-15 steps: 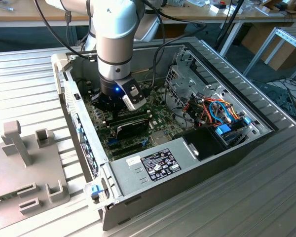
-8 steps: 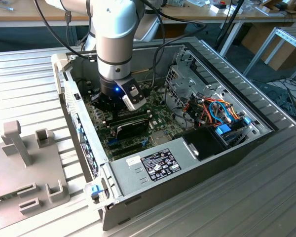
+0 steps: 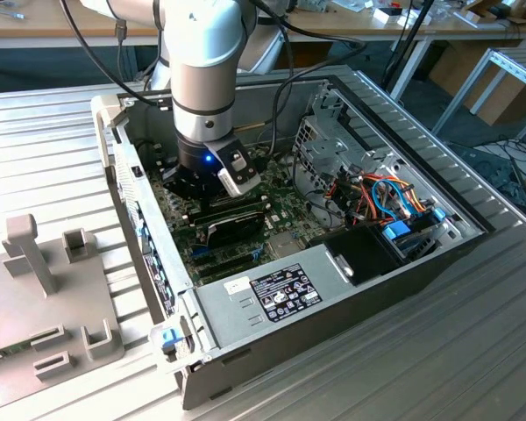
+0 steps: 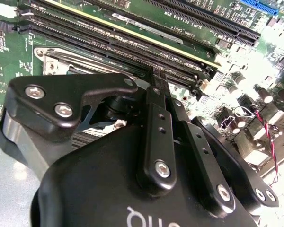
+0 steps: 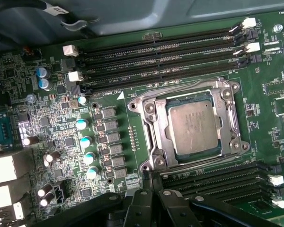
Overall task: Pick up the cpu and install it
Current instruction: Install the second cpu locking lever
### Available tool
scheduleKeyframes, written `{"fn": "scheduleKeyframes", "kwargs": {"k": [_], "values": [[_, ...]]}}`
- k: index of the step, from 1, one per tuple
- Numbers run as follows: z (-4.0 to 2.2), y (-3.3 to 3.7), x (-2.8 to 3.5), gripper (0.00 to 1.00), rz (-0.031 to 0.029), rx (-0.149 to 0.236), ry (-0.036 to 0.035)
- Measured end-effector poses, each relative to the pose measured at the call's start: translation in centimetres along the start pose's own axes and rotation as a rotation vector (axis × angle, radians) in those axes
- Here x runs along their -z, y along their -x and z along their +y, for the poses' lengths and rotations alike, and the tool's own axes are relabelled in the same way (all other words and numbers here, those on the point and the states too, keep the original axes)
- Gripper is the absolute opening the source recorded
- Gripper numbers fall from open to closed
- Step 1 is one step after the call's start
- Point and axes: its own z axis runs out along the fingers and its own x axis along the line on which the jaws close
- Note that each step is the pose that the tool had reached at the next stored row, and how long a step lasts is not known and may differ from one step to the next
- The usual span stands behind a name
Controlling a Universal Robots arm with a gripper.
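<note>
Hanging low inside the open computer case (image 3: 333, 289), the gripper (image 5: 151, 189) points its fingers (image 5: 143, 182) down at the green motherboard (image 5: 57, 137), just short of the metal socket frame (image 5: 227, 90). In the first wrist view the two finger tips sit pressed together with no gap between them and nothing pinched there, so the claw looks closed and empty.

The cpu (image 5: 194, 125) lies just beyond those tips, flat in the socket frame with its dull grey top facing up. It is square, so it has no long axis to line up with; its edges run parallel to the frame's sides. The frame surrounds it on all four sides, and the chip appears seated rather than loose, though whether the frame is latched down I cannot tell. Judging from that, the placing looks largely done.

Counted: one cpu, one socket frame, one arm (image 3: 206, 79), one gripper. Past the socket frame run four long black memory slots (image 5: 156, 61), all without modules; on the near side of the frame, beside the gripper, several more slots (image 5: 222, 177) run the same way, partly cut off. Beside the frame, away from the cpu, stands a column of teal-topped capacitors (image 5: 85, 142).
</note>
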Motion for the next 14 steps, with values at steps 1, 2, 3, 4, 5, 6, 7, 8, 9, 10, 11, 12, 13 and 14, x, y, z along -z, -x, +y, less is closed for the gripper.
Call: {"fn": "scheduleKeyframes", "kwargs": {"k": [1, 2, 3, 4, 5, 6, 7, 8, 9, 10, 11, 12, 13, 14], "values": [[0.0, 0.0, 0.0, 0.11, 0.0, 0.0, 0.0], [0.0, 0.0, 0.0, 0.11, -0.0001, 0.0, -0.0001], [0.0, 0.0, 0.0, 0.11, 0.0, 0.0, 0.0], [0.01, 0.01, 0.03, 0.11, -0.0001, 0.0, 0.0002], [0.01, 0.01, 0.1, 0.11, -0.0003, 0.0, 0.0006], [0.01, 0.02, 0.18, 0.11, -0.0003, 0.0, 0.0001], [0.0, 0.02, 0.21, 0.11, -0.0001, 0.0, 0.0001], [0.0, 0.02, 0.2, 0.11, -0.0001, 0.0, 0.0002], [0.0, 0.02, 0.21, 0.11, -0.0001, 0.0, -0.0001], [-0.01, 0.02, 0.21, 0.11, -0.0001, 0.0, -0.0001], [-0.01, 0.02, 0.19, 0.11, 0.0, 0.0, -0.0002], [-0.02, 0.01, 0.13, 0.11, -0.0003, 0.0, -0.0002], [-0.02, 0.01, 0.09, 0.11, -0.0008, 0.0, -0.0004], [-0.03, 0.01, 0.06, 0.11, -0.0016, 0.0, -0.0003]]}}
